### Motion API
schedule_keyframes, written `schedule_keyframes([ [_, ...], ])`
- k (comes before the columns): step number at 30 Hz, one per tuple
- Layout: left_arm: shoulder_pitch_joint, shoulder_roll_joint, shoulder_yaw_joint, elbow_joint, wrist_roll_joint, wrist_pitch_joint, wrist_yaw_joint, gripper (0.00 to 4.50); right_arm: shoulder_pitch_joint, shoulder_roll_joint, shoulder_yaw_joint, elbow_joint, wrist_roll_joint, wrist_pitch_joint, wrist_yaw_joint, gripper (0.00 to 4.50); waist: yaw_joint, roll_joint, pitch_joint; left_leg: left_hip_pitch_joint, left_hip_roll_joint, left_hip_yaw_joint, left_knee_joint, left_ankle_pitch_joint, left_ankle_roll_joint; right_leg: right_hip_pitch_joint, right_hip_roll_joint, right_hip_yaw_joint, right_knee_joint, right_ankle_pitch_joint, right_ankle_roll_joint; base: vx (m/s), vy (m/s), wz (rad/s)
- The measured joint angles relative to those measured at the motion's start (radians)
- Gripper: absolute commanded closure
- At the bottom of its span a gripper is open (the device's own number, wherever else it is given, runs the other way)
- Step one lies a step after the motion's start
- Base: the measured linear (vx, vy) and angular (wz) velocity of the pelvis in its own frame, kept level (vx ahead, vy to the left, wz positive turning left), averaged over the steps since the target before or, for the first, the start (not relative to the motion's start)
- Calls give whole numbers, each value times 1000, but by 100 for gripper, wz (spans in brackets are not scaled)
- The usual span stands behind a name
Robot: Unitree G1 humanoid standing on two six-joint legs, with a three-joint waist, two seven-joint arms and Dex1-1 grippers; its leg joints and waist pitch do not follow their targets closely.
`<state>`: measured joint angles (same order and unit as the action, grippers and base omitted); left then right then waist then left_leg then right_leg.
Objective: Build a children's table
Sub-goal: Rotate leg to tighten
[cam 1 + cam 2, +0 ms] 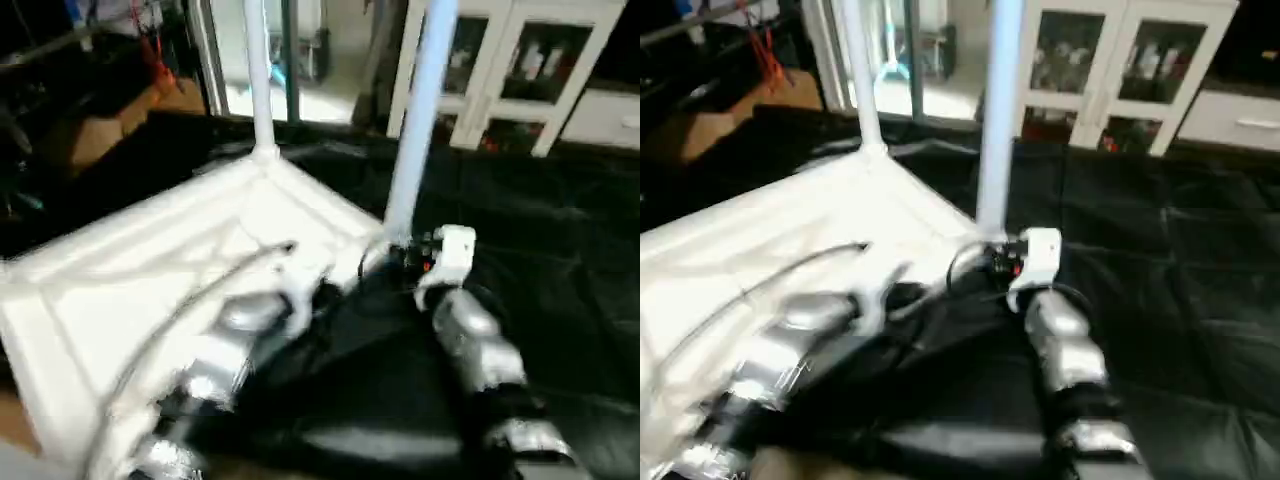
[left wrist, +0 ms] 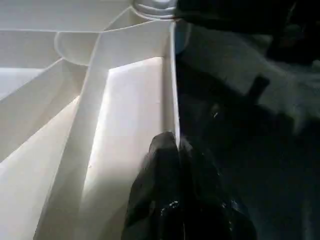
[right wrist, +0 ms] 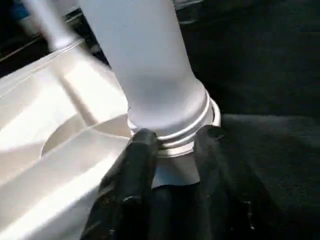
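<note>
The white tabletop (image 1: 150, 270) lies upside down on black cloth, its ribbed underside facing up. Two white legs stand upright in its corner sockets: one at the far corner (image 1: 258, 70), one at the near right corner (image 1: 415, 120). My right gripper's fingertips are in front of the ringed base of the near leg (image 3: 145, 65) and its socket. My left gripper (image 2: 177, 145) is shut on the tabletop's thin rim wall (image 2: 170, 75), which runs between its two fingers.
Black cloth (image 1: 560, 260) covers the work surface to the right of the tabletop. A white cabinet with glass doors (image 1: 520, 60) stands at the back right, and a brown box (image 1: 100, 130) at the back left. A black cable runs along my left forearm.
</note>
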<state>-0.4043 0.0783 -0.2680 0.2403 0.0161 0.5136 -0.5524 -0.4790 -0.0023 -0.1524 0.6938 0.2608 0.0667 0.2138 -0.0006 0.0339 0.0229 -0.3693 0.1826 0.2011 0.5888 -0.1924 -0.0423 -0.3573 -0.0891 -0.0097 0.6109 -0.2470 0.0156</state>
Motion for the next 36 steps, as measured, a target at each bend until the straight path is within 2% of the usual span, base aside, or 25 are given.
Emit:
schedule_keyframes([
  [3, 8, 5, -18, -5, 0, -22, -2, 450, 0, 2, 0, 13, 0, -24, 8, 365, -2, -3, -3, -2, -1, -1, -1, 0, 1, -1, -1, -1, -1, 0, 1, 0, 0, 0],
  [6, 40, 86, -25, -54, -7, -64, -53, 450, 7, -27, 0, 11, 23, -36, 135, 365, -11, -4, -3, -8, 0, -1, -3, 0, 1, -3, 0, -2, 0, 1, 2, 0, 0, 0],
  [7, 61, 137, -25, -89, -24, -86, -95, 450, 22, -60, 13, -5, 31, -33, 224, 336, -18, -3, -2, -15, 1, -3, -3, 0, 1, -9, 1, -3, 0, 3, 7, 0, 0, 0],
  [9, 91, 202, -15, -119, -42, -114, -151, 450, 39, -105, 29, -24, 42, -25, 323, 329, -19, 0, 0, -18, 5, -4, -2, 1, 2, -11, 4, -5, 0, 3, 7, 0, 0, 0],
  [11, 117, 261, 0, -150, -57, -129, -213, 450, 51, -169, 51, -61, 70, 25, 454, 302, -17, 2, 4, -22, 7, -4, -1, 3, 5, -15, 6, -5, 0, 3, 7, 0, 0, 0],
  [13, 150, 294, 12, -182, -82, -147, -273, 450, 62, -252, 65, -118, 98, 62, 584, 302, -9, 5, 6, -25, 7, -3, 1, 3, 9, -18, 5, -5, -1, 3, 7, 0, 0, 0],
  [16, 181, 335, 24, -204, -122, -151, -325, 450, 62, -351, 75, -192, 124, 100, 730, 268, 0, 4, 7, -25, 8, -2, 2, 2, 10, -18, 5, -5, 0, 3, 7, 0, 0, 0],
  [18, 198, 360, 28, -222, -147, -154, -355, 450, 62, -392, 76, -223, 141, 131, 809, 263, 2, 3, 7, -25, 8, -1, 2, 2, 11, -18, 6, -4, 0, 3, 7, 0, 0, 0],
  [19, 204, 371, 29, -227, -161, -156, -370, 450, 64, -409, 76, -233, 149, 150, 847, 245, 4, 3, 7, -24, 8, -1, 2, 2, 11, -18, 6, -4, 1, 3, 7, 0, 0, 0],
  [24, 207, 373, 30, -225, -168, -158, -405, 450, 77, -412, 95, -290, 183, 186, 914, 215, 5, 3, 7, -23, 8, 0, 3, 2, 10, -17, 5, -3, 2, 3, 7, 0, 0, 0],
  [25, 207, 372, 27, -224, -168, -159, -415, 450, 82, -419, 101, -303, 184, 201, 923, 184, 7, 3, 7, -23, 8, 0, 4, 2, 10, -16, 5, -3, 2, 3, 7, 0, 0, 0],
  [28, 206, 371, 26, -223, -172, -159, -427, 450, 93, -433, 110, -334, 196, 235, 939, 175, 8, 2, 8, -22, 7, 1, 4, 2, 10, -15, 4, -3, 2, 3, 7, 0, 0, 0],
  [29, 205, 370, 24, -222, -173, -159, -427, 450, 93, -433, 115, -335, 193, 232, 942, 175, 8, 3, 7, -21, 7, 1, 4, 2, 10, -15, 4, -3, 2, 3, 7, 0, 0, 0],
  [30, 204, 370, 23, -220, -173, -159, -427, 450, 92, -434, 118, -335, 183, 221, 943, 143, 9, 3, 7, -21, 8, 1, 4, 2, 10, -15, 4, -3, 2, 3, 7, 0, 0, 0],
  [33, 198, 370, 20, -215, -174, -158, -427, 450, 81, -413, 133, -310, 134, 160, 935, 125, 11, 3, 7, -20, 8, 1, 4, 2, 10, -15, 4, -3, 3, 3, 7, 0, 0, 0],
  [36, 194, 363, 16, -211, -171, -159, -428, 450, 63, -373, 162, -259, 80, 106, 869, 125, 15, 4, 7, -20, 7, 2, 4, 2, 10, -15, 3, -3, 4, 3, 7, 0, 0, 0],
])
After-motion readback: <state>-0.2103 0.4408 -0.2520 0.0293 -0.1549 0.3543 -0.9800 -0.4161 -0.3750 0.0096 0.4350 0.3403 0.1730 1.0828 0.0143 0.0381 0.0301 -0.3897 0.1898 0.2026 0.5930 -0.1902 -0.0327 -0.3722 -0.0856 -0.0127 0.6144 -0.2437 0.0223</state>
